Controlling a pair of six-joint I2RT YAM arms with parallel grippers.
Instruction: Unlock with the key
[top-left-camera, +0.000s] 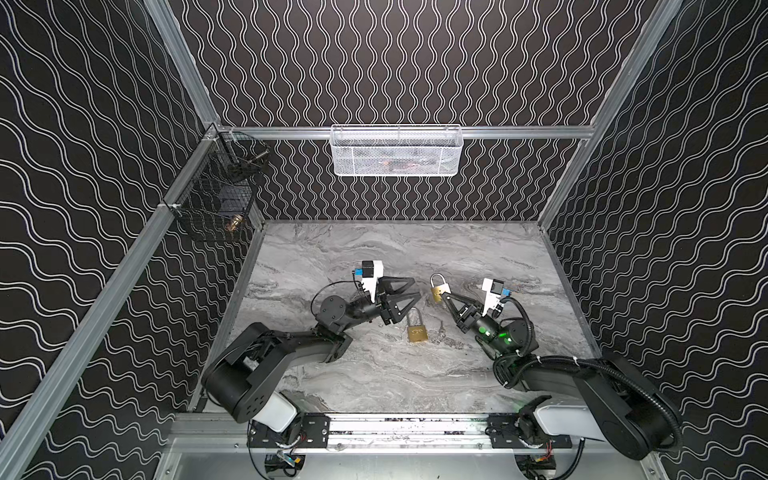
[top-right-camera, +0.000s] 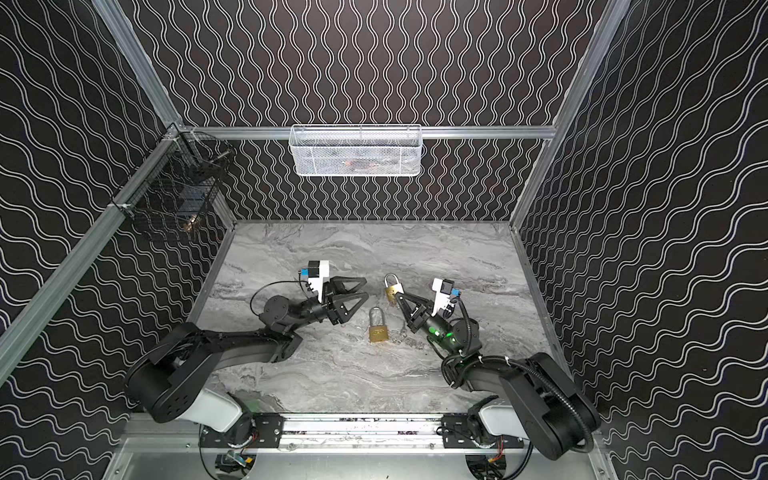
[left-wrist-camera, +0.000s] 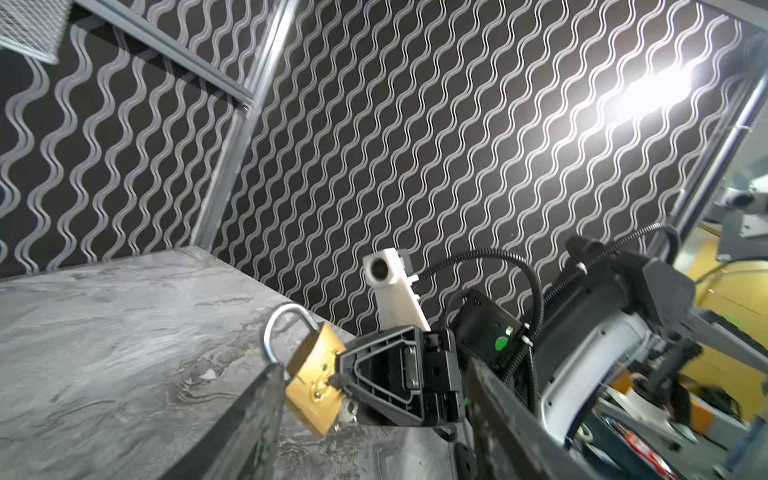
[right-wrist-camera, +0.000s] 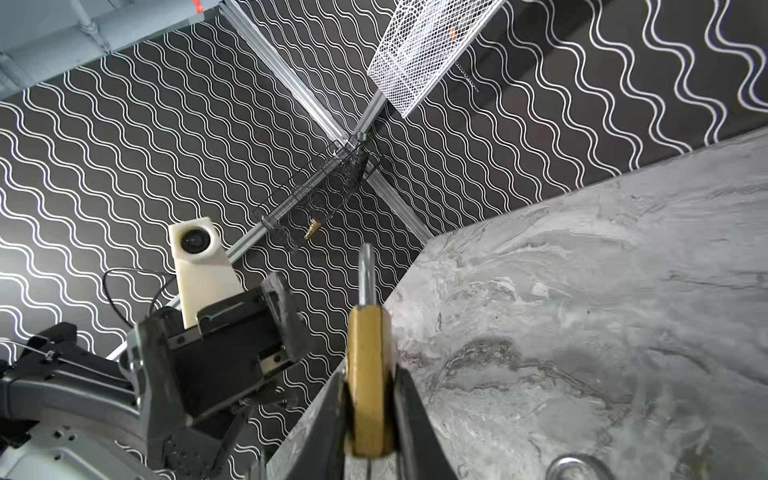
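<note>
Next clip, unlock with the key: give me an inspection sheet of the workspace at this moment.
Surface: marble-look table, no damage seen.
Job's things: held padlock in the right gripper; flat padlock lying on the table; metal ring on the table, key itself not made out.
Clutter: nothing seen.
Grippers: left gripper open, empty; right gripper shut on the held padlock.
Cables: black loop at left wrist; conduit along right arm.
Surroundings: white basket on back rail; black wire basket on left rail.

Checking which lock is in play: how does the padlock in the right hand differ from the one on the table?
The held padlock is gripped by the right hand, shackle raised; the table padlock lies flat, untouched. The held padlock sits farther back than the table padlock. Both are brass with silver shackles.
</note>
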